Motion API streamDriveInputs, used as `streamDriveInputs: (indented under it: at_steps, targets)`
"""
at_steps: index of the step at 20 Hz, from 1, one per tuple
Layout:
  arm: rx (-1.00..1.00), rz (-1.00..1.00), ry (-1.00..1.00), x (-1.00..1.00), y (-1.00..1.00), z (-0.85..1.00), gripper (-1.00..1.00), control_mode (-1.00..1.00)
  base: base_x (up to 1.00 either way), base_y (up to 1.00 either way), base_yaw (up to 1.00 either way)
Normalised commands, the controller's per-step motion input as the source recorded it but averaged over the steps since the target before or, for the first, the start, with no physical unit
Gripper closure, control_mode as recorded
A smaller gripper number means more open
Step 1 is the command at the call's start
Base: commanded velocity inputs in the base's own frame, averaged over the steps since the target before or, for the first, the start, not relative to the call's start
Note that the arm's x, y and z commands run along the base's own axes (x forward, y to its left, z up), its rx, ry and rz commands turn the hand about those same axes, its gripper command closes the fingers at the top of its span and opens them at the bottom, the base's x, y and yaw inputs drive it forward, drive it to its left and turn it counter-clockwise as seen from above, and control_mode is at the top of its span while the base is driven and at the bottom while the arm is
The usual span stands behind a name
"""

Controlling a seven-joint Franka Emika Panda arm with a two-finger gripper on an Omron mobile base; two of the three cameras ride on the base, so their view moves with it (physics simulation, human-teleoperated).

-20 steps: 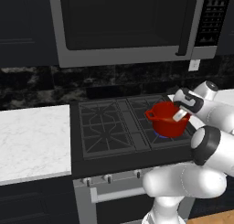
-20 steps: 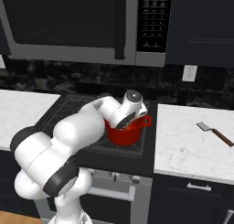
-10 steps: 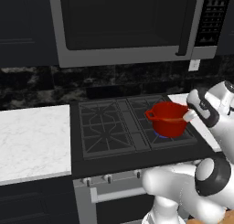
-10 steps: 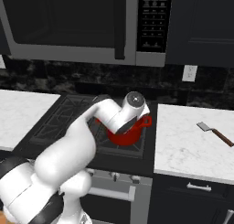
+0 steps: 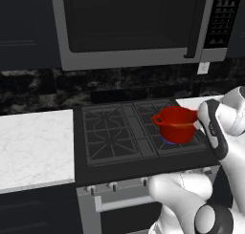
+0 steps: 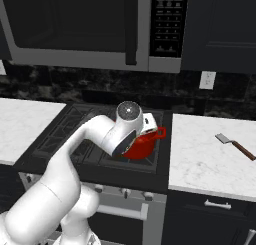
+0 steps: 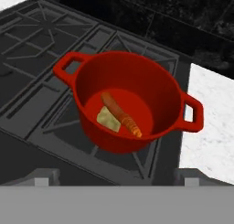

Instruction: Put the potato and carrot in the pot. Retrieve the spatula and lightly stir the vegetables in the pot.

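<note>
End effector (image 7: pixel 117 179) at the hand view's bottom edge, fingers spread wide, holding nothing. Pot (image 7: pixel 129 102) mid-frame on the stove (image 7: pixel 41 88); carrot (image 7: pixel 121 113) and potato (image 7: pixel 109 118) touching inside. Spatula (image 6: pixel 236 145) on the counter (image 6: pixel 205 159), right edge of the right base view.

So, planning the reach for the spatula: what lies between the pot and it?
In the right base view, only bare white marble counter lies between the pot and the spatula.
</note>
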Motion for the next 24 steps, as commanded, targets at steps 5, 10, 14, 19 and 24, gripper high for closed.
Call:
streamDriveInputs:
  at_steps: [5, 10, 14, 19, 24]
  targets:
    - [0.12, -0.30, 0.05, -0.30, 0.40, 0.36, -1.00, -1.00, 0.00, 0.00, 0.00]
    - [0.05, -0.24, 0.21, -0.13, 0.21, 0.20, -1.00, -1.00, 0.00, 0.00, 0.00]
    - [0.00, -0.14, 0.15, -0.15, 0.17, 0.14, -1.00, -1.00, 0.00, 0.00, 0.00]
    - [0.00, -0.03, 0.07, -0.17, 0.01, 0.01, -1.00, -1.00, 0.00, 0.00, 0.00]
    - [0.00, 0.00, 0.00, -0.23, 0.00, -0.01, -1.00, -1.00, 0.00, 0.00, 0.00]
